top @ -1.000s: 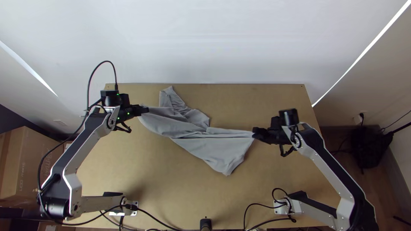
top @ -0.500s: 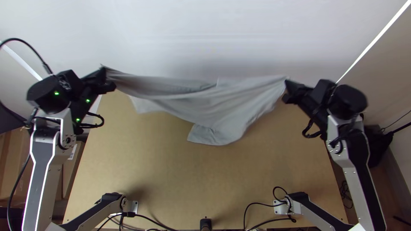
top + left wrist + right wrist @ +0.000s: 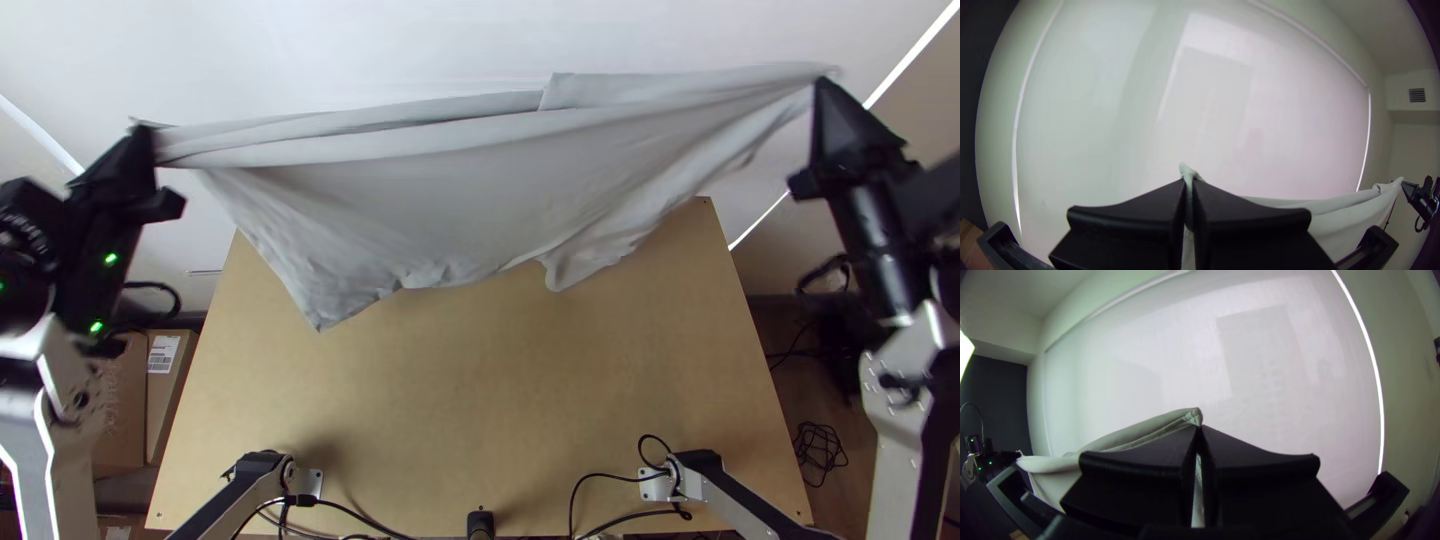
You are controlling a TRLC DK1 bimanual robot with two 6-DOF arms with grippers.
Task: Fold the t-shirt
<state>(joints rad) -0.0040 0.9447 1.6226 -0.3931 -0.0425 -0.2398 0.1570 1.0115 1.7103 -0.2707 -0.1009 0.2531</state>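
Grey t-shirt point(image 3: 420, 200) stretched aloft, a bit clenched in left gripper point(image 3: 1188, 184), another in right gripper point(image 3: 1200, 430); likely spreading step; next, lower evenly, lay flat, then fold.

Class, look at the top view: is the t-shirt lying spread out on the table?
No, the t-shirt hangs stretched in the air between the two arms.

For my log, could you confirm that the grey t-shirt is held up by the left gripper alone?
Not quite: the right gripper also pinches it, as the right wrist view shows. The grey t-shirt is indeed held up, and the left gripper does grip it.
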